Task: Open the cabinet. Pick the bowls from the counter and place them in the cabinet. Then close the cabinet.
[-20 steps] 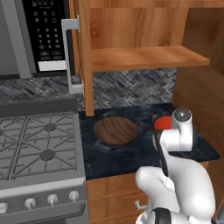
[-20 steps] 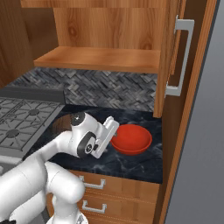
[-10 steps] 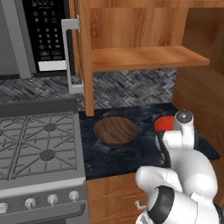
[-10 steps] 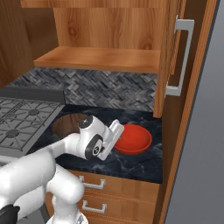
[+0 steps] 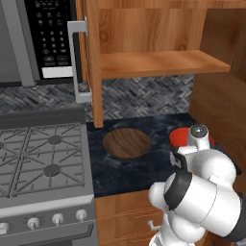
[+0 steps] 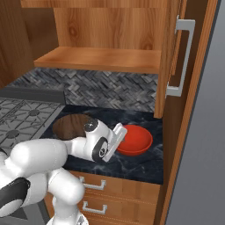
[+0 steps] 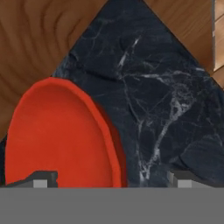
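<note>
Cabinet [image 5: 158, 62]: doors open, shelf bare. Red bowl [image 6: 133, 139] and brown bowl [image 5: 127, 143]: both on surface [image 5: 144, 168]. Tool [image 7: 111, 177]: open, has moved over the red bowl's rim since a second ago. Grasp appears imminent.

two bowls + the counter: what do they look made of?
Brown bowl: looks like wood, matte, with visible grain streaks. Red bowl: uniform red with a soft sheen, probably glazed ceramic or plastic; the render leaves that open. Counter: dark black-blue slab with pale veins, reads as polished marble-like stone.
</note>
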Robot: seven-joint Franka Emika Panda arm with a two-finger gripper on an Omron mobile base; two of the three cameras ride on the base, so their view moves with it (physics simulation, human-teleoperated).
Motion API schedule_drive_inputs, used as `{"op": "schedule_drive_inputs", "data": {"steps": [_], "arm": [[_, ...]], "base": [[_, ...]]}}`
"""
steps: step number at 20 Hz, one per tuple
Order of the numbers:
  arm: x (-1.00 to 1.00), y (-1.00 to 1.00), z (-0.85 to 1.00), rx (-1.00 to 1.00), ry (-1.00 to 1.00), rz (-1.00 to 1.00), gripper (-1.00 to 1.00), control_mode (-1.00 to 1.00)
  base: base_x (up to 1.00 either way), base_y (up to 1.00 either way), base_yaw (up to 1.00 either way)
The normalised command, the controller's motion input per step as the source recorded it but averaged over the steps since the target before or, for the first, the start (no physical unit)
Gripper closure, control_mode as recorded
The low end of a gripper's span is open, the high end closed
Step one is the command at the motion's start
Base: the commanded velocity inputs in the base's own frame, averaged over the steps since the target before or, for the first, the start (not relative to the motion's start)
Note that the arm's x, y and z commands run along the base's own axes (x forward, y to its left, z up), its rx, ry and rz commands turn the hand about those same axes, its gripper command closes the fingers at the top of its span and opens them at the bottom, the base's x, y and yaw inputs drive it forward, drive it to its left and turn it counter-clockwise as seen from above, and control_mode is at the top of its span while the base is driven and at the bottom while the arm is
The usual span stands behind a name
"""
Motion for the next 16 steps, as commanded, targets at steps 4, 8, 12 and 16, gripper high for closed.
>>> {"op": "schedule_drive_inputs", "data": {"steps": [4, 8, 12, 16], "arm": [[0.13, 0.0, -0.35, 0.0, -0.01, 0.0, -1.0, -1.0], [0.03, -0.01, -0.24, 0.0, -0.03, 0.0, -1.0, -1.0], [0.0, -0.03, -0.15, 0.0, -0.06, 0.0, -1.0, -1.0], [0.0, -0.03, -0.15, 0.0, -0.06, 0.0, -1.0, -1.0]], "base": [[0.0, 0.0, 0.0], [0.0, 0.0, 0.0], [0.0, 0.0, 0.0], [0.0, 0.0, 0.0]]}}
